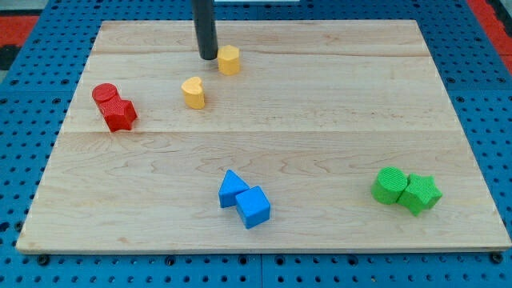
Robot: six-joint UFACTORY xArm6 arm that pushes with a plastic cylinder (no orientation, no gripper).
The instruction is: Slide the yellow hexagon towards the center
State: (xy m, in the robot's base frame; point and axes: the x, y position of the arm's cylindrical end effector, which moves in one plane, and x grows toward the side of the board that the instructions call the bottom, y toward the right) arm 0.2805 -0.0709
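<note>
Wooden board, my tip just left of yellow hexagon

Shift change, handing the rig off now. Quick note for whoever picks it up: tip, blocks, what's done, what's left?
My tip is down on the board, right beside the yellow hexagon on its left side in the view; contact can't be confirmed.
The hexagon sits near the view's top, above and right of the yellow heart.
Done: tip is lined up next to the hexagon.
Left: the hexagon is not yet at the board's center; it needs sliding down and to the right.
</note>
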